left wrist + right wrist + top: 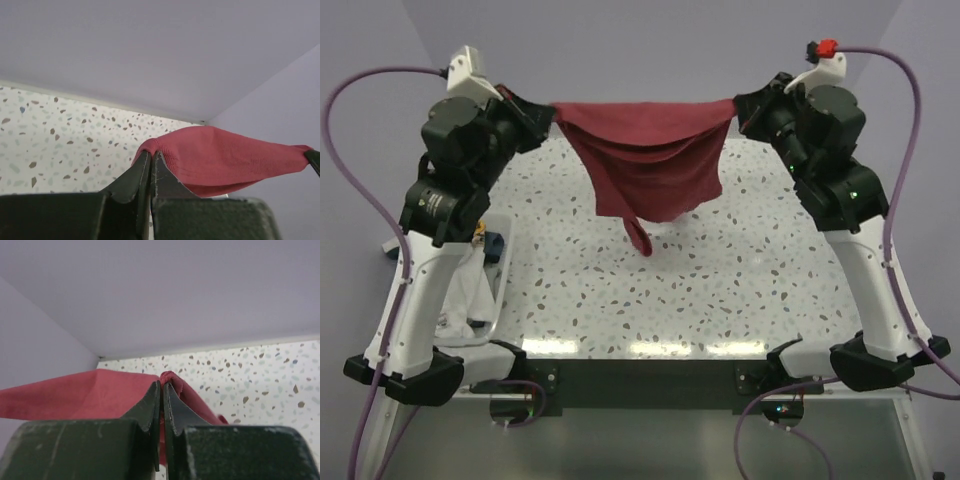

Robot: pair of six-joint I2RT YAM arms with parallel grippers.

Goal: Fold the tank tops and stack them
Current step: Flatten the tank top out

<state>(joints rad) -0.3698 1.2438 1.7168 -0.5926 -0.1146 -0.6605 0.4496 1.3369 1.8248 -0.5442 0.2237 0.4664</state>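
Observation:
A dark red tank top point(650, 160) hangs stretched in the air between both arms above the far part of the speckled table point(720, 290). Its lowest tip reaches down close to the table top. My left gripper point(548, 115) is shut on the top's left corner; in the left wrist view the red cloth point(225, 160) bunches out of the pinched fingertips of the left gripper point(151, 153). My right gripper point(740, 108) is shut on the right corner, and in the right wrist view the red cloth point(90, 395) spreads leftward from the right gripper point(162, 382). A white tank top point(470, 285) lies crumpled in a bin.
A clear plastic bin point(500, 300) stands at the table's left edge beside the left arm, holding the white cloth with a blue and yellow patch. Purple cables loop off both arms. The back wall rises right behind the table's far edge.

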